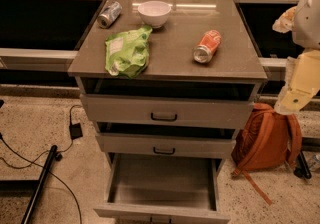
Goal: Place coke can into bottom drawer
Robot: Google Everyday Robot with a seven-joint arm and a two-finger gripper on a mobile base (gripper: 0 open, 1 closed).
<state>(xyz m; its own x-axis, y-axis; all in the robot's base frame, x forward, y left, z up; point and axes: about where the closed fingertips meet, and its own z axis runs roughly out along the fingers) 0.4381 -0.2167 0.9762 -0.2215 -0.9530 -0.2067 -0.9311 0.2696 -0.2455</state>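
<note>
Camera view shows the gripper (294, 99) at the right edge, beside the cabinet and above its top; whether it is open or shut cannot be told. One coke can (207, 46) lies on its side on the cabinet top, up and left of the gripper, silver end toward the front. One silver can (109, 14), one bowl (154, 13) and one green bag (127, 51) share the top; of three drawers, the bottom drawer (162, 178) is pulled out.

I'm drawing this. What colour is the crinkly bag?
The bag is green, camera view; the end effector is at upper right edge.
</note>
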